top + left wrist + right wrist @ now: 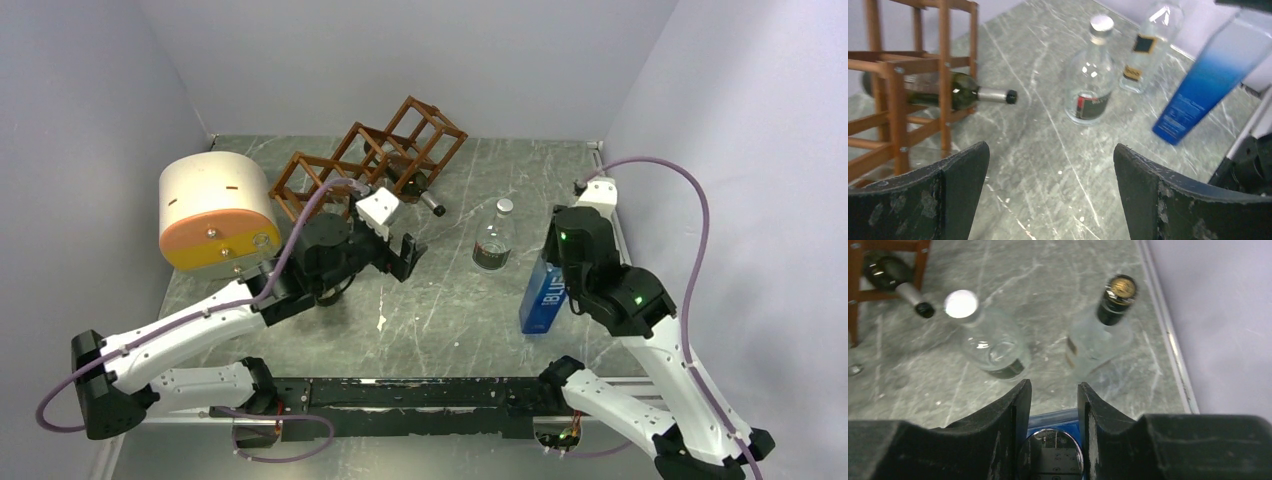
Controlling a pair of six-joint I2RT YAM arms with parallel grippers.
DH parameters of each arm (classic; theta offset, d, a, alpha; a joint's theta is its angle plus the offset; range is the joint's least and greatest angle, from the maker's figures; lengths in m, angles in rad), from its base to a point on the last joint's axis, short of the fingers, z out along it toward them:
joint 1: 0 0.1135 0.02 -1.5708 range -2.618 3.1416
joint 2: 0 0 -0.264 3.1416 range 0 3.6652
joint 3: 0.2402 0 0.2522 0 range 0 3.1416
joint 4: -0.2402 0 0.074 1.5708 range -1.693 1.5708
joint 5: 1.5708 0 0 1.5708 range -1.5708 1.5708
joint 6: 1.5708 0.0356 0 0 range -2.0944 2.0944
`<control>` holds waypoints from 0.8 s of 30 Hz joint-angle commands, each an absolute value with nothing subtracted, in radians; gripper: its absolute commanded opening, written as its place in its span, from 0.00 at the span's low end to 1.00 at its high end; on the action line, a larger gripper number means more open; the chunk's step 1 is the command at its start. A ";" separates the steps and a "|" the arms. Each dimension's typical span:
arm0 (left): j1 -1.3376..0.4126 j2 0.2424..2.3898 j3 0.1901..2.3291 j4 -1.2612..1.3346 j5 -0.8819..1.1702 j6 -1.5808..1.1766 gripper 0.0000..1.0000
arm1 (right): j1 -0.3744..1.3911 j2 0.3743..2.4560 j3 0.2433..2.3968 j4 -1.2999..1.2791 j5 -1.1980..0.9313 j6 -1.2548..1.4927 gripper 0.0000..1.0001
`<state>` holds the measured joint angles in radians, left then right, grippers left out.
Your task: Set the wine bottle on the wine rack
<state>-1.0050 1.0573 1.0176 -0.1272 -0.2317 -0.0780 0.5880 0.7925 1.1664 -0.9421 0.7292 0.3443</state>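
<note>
The right hand (1053, 389) pinches the silver cap of the blue bottle (542, 295), standing right of centre on the tabletop (440, 320). The left hand (1050, 155) is spread wide. A green wine bottle (955, 92) lies inside the wine rack (375, 160), at upper centre.

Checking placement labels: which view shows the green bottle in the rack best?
Left wrist: the green bottle lies on its side in the wine rack, neck poking out, close up. Top external shows only its neck and cap past the rack. Right wrist catches it blurred at the top-left corner.
</note>
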 commanded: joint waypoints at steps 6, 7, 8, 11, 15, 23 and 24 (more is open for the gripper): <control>-1.013 1.128 0.716 0.494 0.061 -0.113 0.99 | 0.585 0.862 1.252 -0.690 0.374 0.254 0.00; -1.015 1.150 0.707 0.524 0.057 -0.115 0.93 | 0.585 0.873 1.256 -0.687 0.355 0.265 0.00; -1.022 1.176 0.706 0.546 0.030 -0.112 0.88 | 0.584 0.884 1.256 -0.680 0.337 0.273 0.00; -1.042 1.249 0.681 0.628 -0.053 -0.084 0.88 | 0.586 0.894 1.235 -0.622 0.266 0.291 0.00; -1.054 1.330 0.645 0.759 -0.025 -0.061 0.96 | 0.584 0.902 1.231 -0.564 0.200 0.313 0.00; -1.057 1.501 0.625 0.998 0.140 -0.021 0.99 | 0.584 0.914 1.198 -0.487 0.102 0.367 0.00; -1.057 1.515 0.622 1.020 0.152 -0.026 0.99 | 0.585 0.914 1.193 -0.481 0.097 0.374 0.00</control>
<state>-1.0504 1.4708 0.6384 0.8074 0.0433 -0.0406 0.5884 0.9302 1.1873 -0.6556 0.1619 0.3183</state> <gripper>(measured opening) 0.995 0.401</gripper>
